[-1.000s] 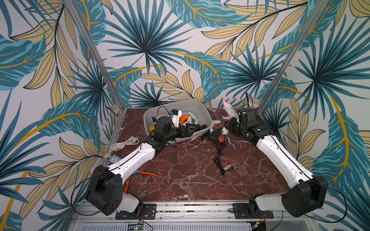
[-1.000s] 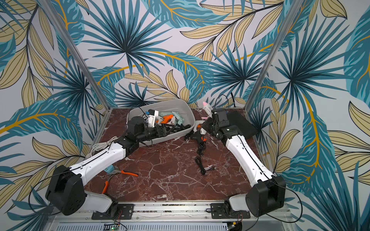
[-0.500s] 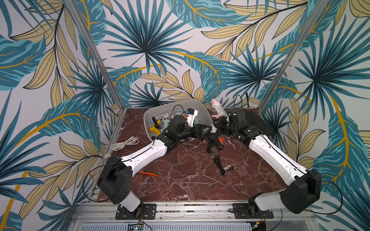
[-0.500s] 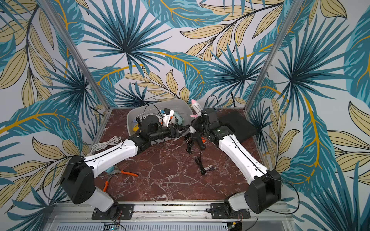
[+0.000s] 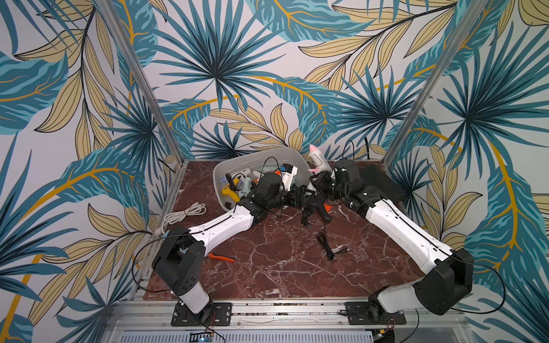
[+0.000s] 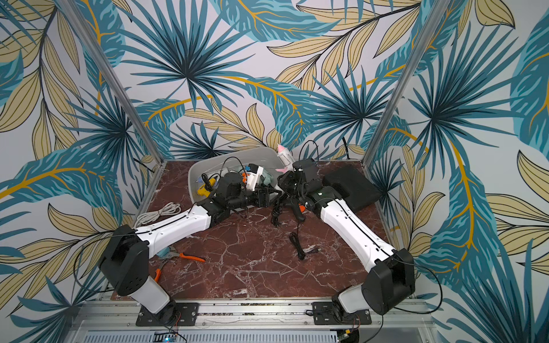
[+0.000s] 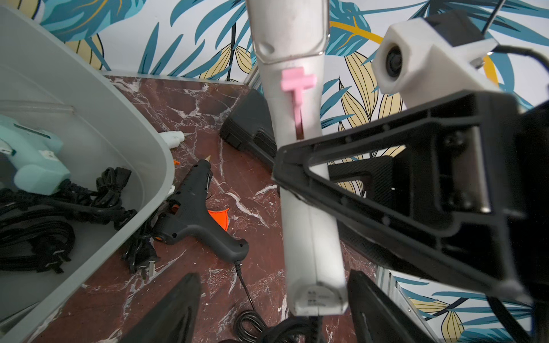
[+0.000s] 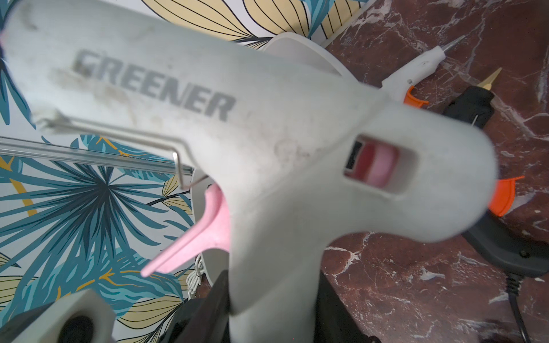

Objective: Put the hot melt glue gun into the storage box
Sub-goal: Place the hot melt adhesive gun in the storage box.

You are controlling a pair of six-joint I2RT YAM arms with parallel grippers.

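Note:
My right gripper point(image 8: 273, 297) is shut on the handle of a white hot melt glue gun point(image 5: 316, 157) with a pink trigger point(image 8: 205, 231), held nozzle up just beyond the right end of the light grey storage box point(image 5: 255, 154). My left gripper point(image 7: 273, 274) is open. Its fingers point(image 7: 175, 308) straddle the butt of that gun's handle point(image 7: 318, 297), which sits nearer one finger, with a clear gap on the other side. The box holds several other glue guns and black cords. In both top views the two grippers meet at the box's right end.
A black glue gun point(image 7: 193, 213) with an orange trigger lies on the marble beside the box, and a small white one point(image 8: 416, 69) lies behind it. A black hard case point(image 5: 380, 181) sits at the back right. A black cord point(image 5: 326, 249), a white cable point(image 5: 184, 212) and orange pliers point(image 6: 184, 255) lie nearer the front.
My left arm swung right from over the box to the white gun's handle, its jaws narrowing a little. My right arm carried the gun left toward the box.

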